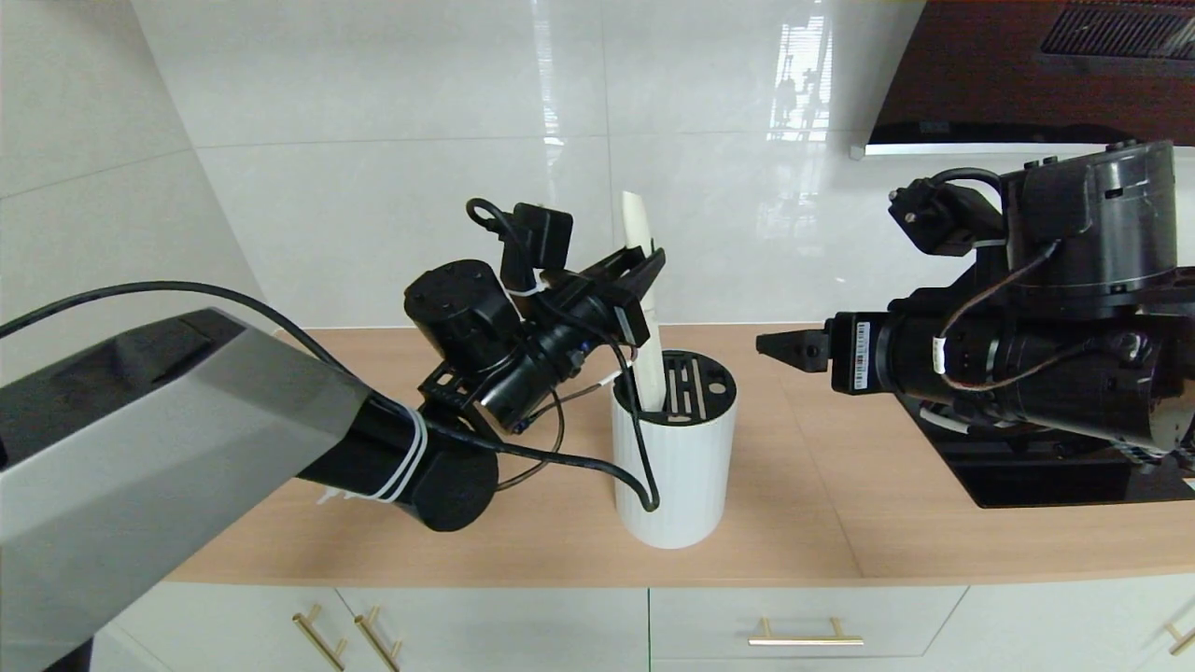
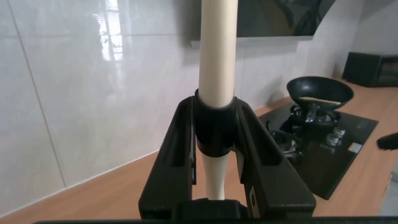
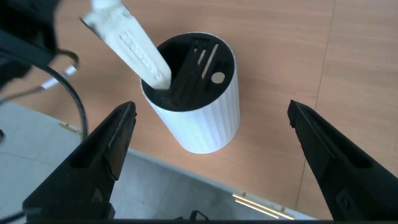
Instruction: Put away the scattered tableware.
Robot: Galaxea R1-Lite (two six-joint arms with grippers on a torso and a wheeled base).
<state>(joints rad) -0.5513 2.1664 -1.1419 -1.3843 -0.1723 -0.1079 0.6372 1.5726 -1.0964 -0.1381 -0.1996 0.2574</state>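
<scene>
The left pincer (image 1: 644, 266) is clenched around a cream utensil handle (image 1: 638, 217), whose lower end sits in a slot of the white holder (image 1: 674, 467) (leaning a little). That arm angles up from the left. The right pincer (image 1: 782, 347), spread wide and released, hangs level just right of the holder over bare tabletop (image 1: 822, 504), near the black cooktop (image 1: 1027, 481).

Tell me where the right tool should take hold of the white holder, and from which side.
Grip the white holder by its ribbed round wall at mid-height, coming in level from the robot's right, where the open right tool is. It stands upright, and its slotted top is taken by the cream utensil clamped in the left tool, so a top approach looks blocked.
</scene>
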